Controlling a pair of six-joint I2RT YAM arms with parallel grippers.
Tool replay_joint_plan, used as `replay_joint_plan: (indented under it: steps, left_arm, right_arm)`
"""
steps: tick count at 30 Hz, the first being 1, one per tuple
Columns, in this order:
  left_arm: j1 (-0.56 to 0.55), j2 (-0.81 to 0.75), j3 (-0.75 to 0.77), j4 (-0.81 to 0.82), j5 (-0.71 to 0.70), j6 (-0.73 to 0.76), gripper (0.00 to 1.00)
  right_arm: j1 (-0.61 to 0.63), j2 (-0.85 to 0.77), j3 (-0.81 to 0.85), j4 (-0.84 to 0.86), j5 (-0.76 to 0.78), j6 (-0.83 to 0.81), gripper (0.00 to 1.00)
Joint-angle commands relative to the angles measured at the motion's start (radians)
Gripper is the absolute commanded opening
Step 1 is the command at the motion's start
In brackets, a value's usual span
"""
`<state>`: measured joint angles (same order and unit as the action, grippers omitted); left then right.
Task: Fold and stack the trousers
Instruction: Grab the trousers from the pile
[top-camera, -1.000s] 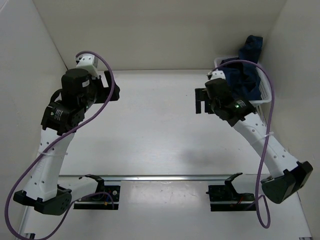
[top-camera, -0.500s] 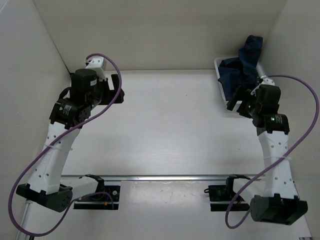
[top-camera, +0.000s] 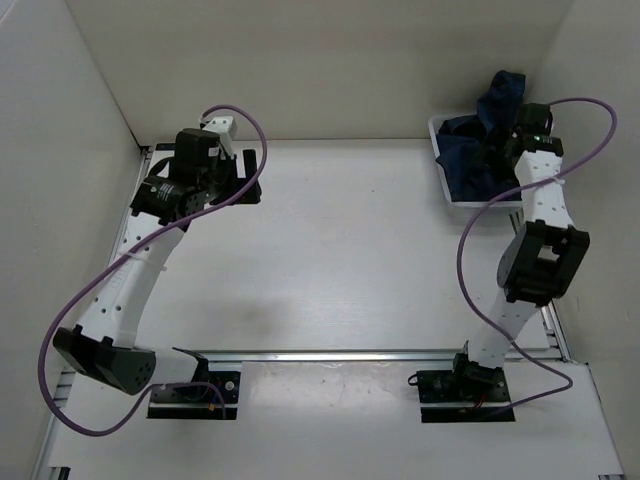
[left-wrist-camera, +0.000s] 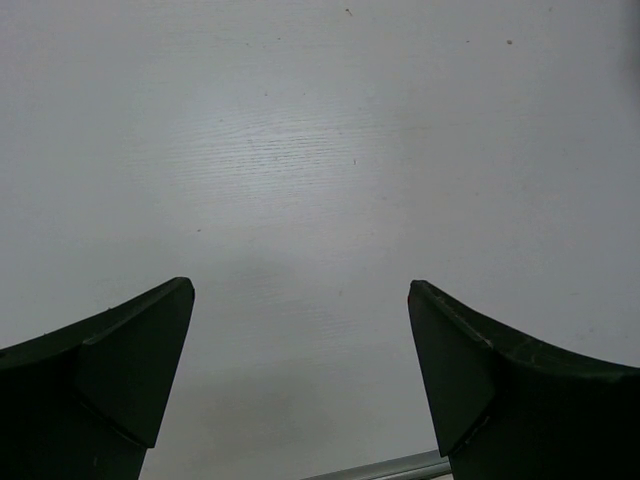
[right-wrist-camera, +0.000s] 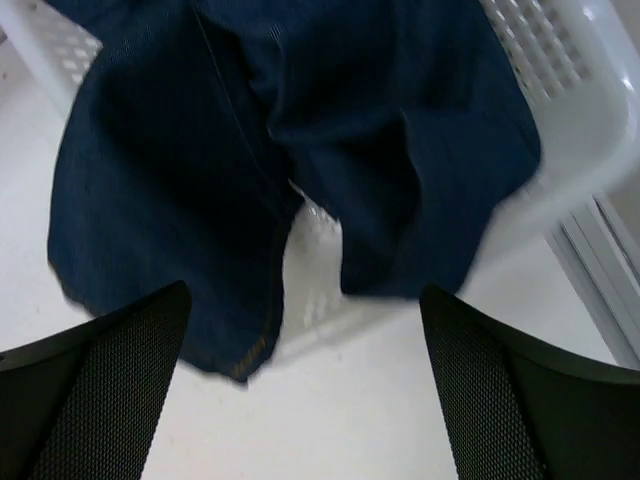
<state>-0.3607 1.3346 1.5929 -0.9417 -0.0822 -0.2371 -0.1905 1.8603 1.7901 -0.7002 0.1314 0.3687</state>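
The dark navy jeans (top-camera: 478, 150) lie bunched in the white mesh basket (top-camera: 441, 128) at the back right, with one part standing up against the wall. In the right wrist view the jeans (right-wrist-camera: 190, 140) hang over the basket's wall (right-wrist-camera: 560, 110), and an orange-stitched hem reaches the basket's rim. My right gripper (top-camera: 503, 148) is open and empty just above the jeans, and it shows the same way in its own view (right-wrist-camera: 300, 295). My left gripper (top-camera: 248, 180) is open and empty over bare table at the back left, as its wrist view (left-wrist-camera: 300, 290) also shows.
White walls close the table at the back and on both sides. A metal rail (top-camera: 340, 353) runs across the near edge and also shows in the left wrist view (left-wrist-camera: 380, 466). A metal frame bar (right-wrist-camera: 600, 260) lies beside the basket.
My right arm has swung from beside the basket to over the jeans at the back right. My left arm has moved down and a little right. Both grippers have stayed open.
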Motion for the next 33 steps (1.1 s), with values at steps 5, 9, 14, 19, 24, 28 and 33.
replay_joint_plan:
  steps: [5,9,14,19,24,28,33]
  left_arm:
    - [-0.004,0.072,0.044,0.015,-0.011,0.005,1.0]
    - [-0.014,0.09,0.053,0.015,-0.011,-0.004,1.0]
    - [-0.014,0.12,0.053,0.015,-0.002,-0.004,1.0]
    - [-0.014,0.109,0.081,0.015,0.007,-0.033,1.0]
    - [-0.014,0.072,0.072,0.015,-0.008,-0.033,1.0]
    - [-0.014,0.034,0.088,-0.006,-0.059,-0.053,1.0]
    - [-0.014,0.015,0.167,-0.066,-0.134,-0.116,1.0]
  right_arm:
    - [-0.007,0.261,0.278,-0.071,0.062,0.056,1.0]
    - [-0.007,0.37,0.367,-0.071,0.091,0.091,0.81]
    - [-0.007,0.381,0.471,-0.071,0.036,0.072,0.17]
    - [0.002,0.263,0.471,-0.071,0.014,0.02,0.0]
    - [0.049,0.031,0.541,-0.061,-0.139,-0.03,0.0]
    - [0.144,-0.085,0.722,-0.029,-0.266,-0.082,0.0]
    - [0.376,-0.208,0.74,0.059,-0.366,-0.135,0.0]
